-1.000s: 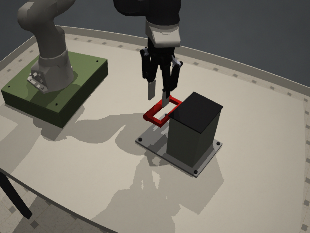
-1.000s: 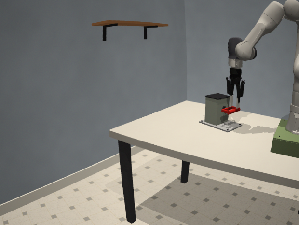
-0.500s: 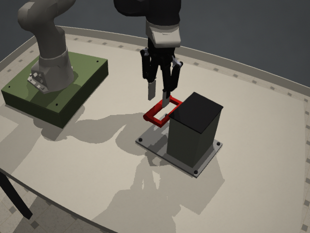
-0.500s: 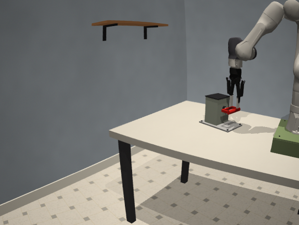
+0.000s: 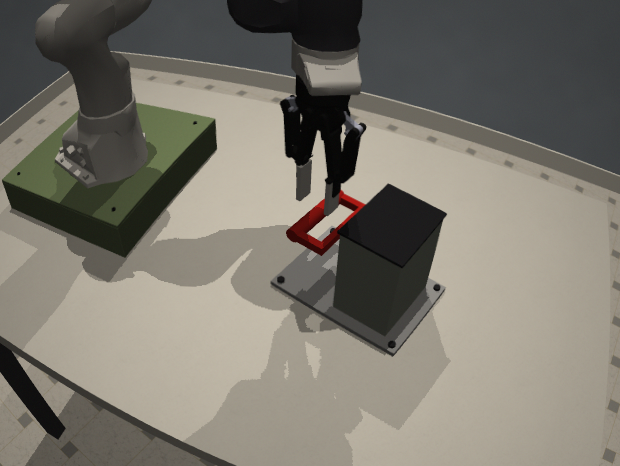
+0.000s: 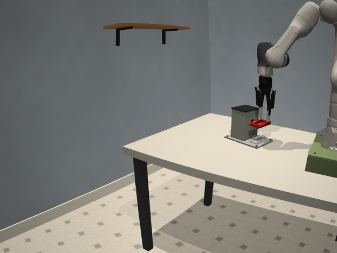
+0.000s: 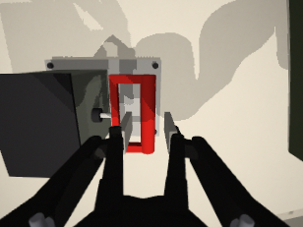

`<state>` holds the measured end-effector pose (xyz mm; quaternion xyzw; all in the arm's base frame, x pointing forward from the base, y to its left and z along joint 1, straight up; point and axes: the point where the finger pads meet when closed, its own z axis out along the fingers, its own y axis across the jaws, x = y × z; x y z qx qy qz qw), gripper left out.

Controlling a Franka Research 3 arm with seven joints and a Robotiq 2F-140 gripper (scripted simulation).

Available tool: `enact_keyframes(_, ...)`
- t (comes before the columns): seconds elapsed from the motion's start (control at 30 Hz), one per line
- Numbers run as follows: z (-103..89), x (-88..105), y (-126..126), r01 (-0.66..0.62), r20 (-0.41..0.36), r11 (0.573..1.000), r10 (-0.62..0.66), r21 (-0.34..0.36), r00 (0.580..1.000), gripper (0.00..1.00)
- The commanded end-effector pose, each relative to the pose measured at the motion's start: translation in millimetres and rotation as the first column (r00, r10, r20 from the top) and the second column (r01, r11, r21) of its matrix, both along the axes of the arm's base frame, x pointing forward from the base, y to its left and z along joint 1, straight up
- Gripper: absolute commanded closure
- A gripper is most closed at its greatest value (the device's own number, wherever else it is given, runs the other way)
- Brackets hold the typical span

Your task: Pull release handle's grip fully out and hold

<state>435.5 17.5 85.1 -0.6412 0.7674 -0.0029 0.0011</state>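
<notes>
- Two fingers straddle the red grip (image 5: 320, 222), part-open and gripping nothing.
- Grip sits retracted, just before the housing (image 5: 388, 255) on the worktop (image 5: 501, 300).
- Next: lower, close on the bar, pull outward.

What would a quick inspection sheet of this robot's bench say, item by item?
Surface: pale table, shadowed.
Job's things: red release handle sticks out level from the dark housing on a bolted grey plate.
Clutter: nothing seen.
Grippers: gripper points down, part open, one finger either side of the handle's bar, gripping nothing.
Cables: nothing seen.
Surroundings: arm on a green base; wooden wall shelf; tiled floor.
</notes>
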Motion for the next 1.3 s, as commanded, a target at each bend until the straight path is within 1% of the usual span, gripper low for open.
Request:
enact_keyframes(0.0,0.3,1.2,1,0.002,0.002,1.000,-0.002,0.001,1.000,0.70)
enact_keyframes(0.6,-3.0,1.3,1,0.002,0.002,1.000,-0.002,0.001,1.000,0.70)
enact_keyframes(0.87,-8.9,1.3,1,0.002,0.002,1.000,-0.002,0.001,1.000,0.70)
enact_keyframes(1.27,-27.0,1.4,1,0.002,0.002,1.000,-0.002,0.001,1.000,0.70)
